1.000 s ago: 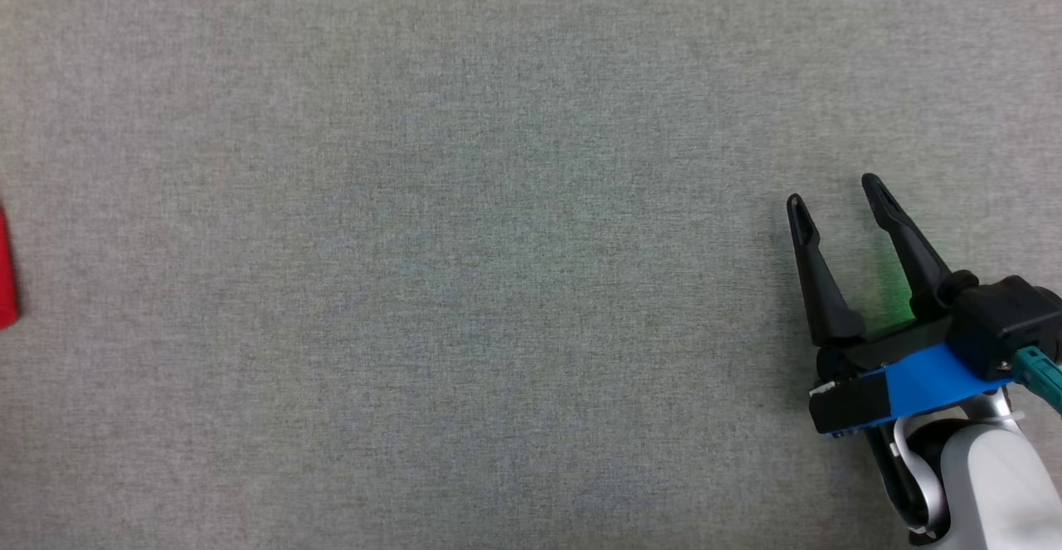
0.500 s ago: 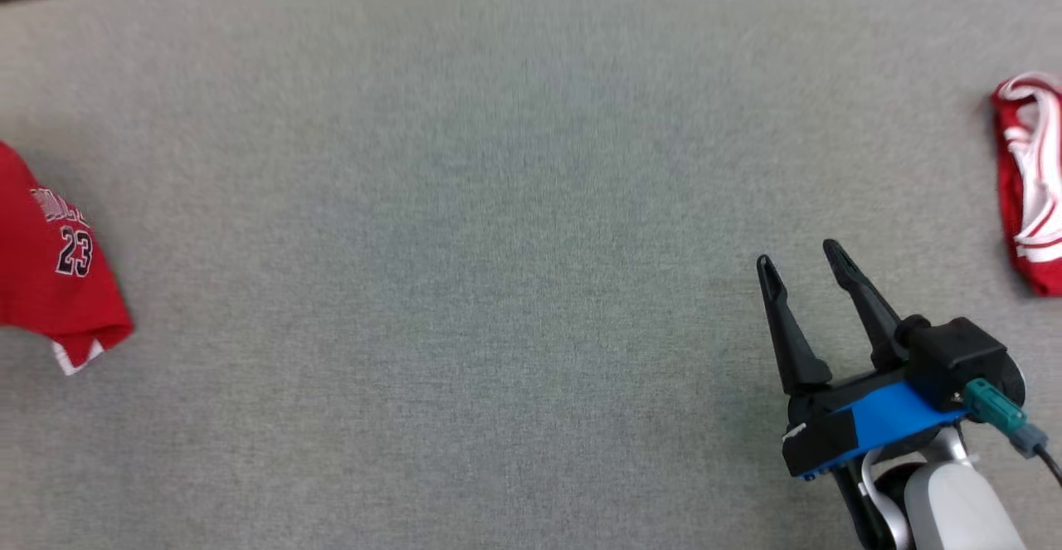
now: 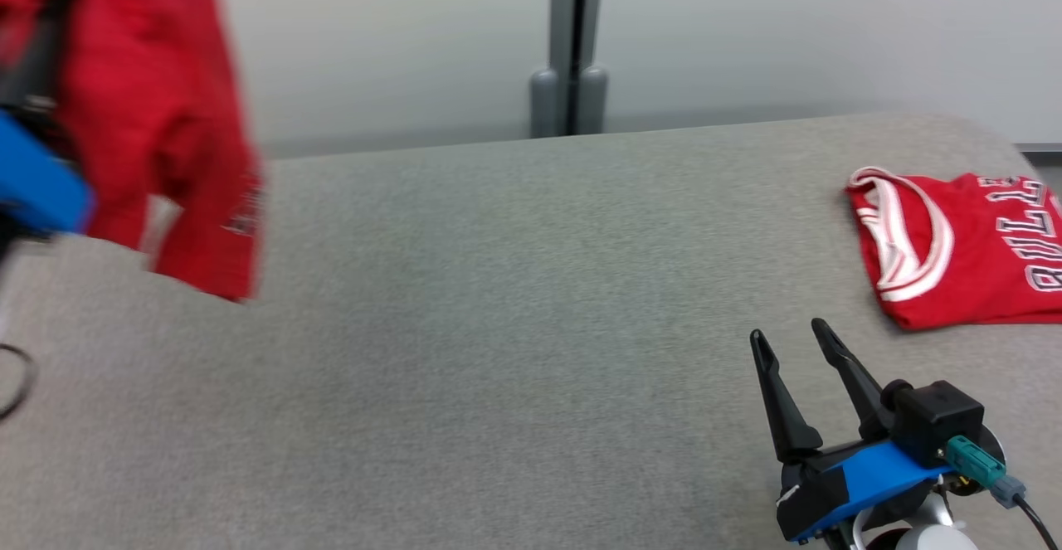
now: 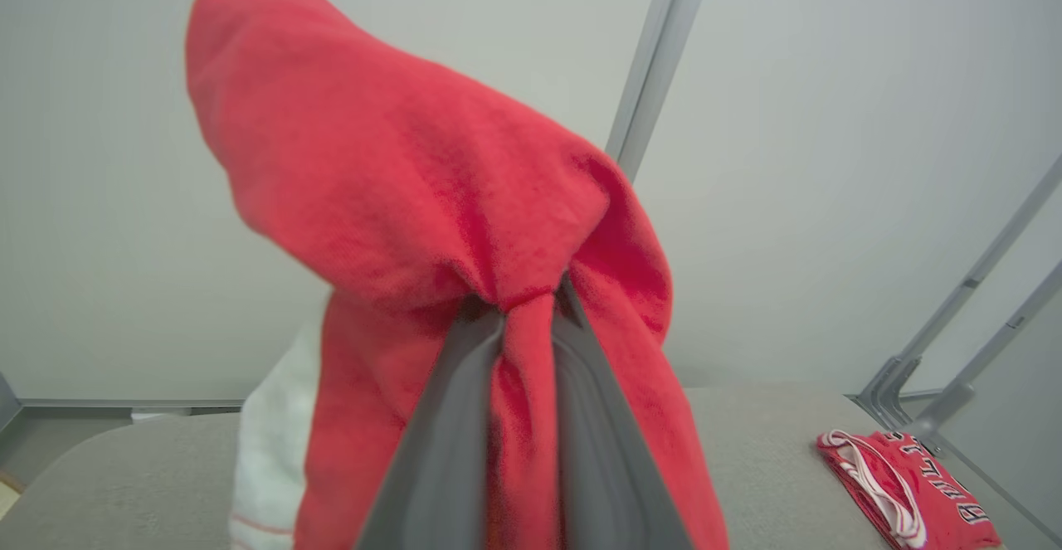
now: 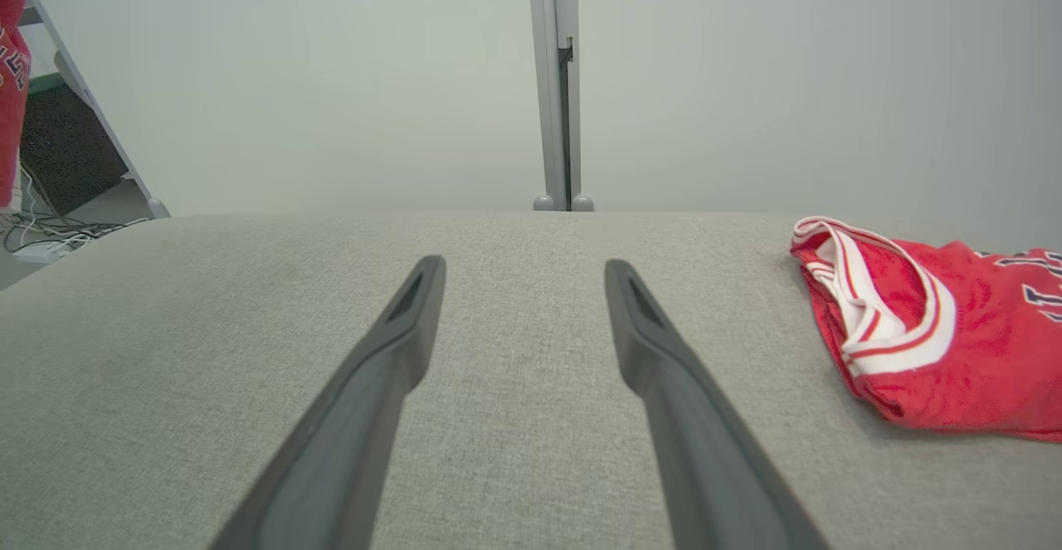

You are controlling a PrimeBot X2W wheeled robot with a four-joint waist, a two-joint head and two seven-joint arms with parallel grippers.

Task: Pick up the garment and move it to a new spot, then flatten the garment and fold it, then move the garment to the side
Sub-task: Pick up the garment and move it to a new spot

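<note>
Lifted — red garment (image 4: 398,201) bunched in left tool (image 4: 528,309).

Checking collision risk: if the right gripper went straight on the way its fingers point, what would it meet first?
Nothing close: bare grey table lies ahead of the right gripper; the folded red jersey sits off to its right. Farther on, perhaps the grey post; depth is unclear.

The right gripper (image 3: 786,330) has two long black tapering fingers (image 3: 780,401) on a blue-and-black base (image 3: 863,484) — teal plug (image 3: 967,453), dark cable (image 3: 1033,517).
</note>
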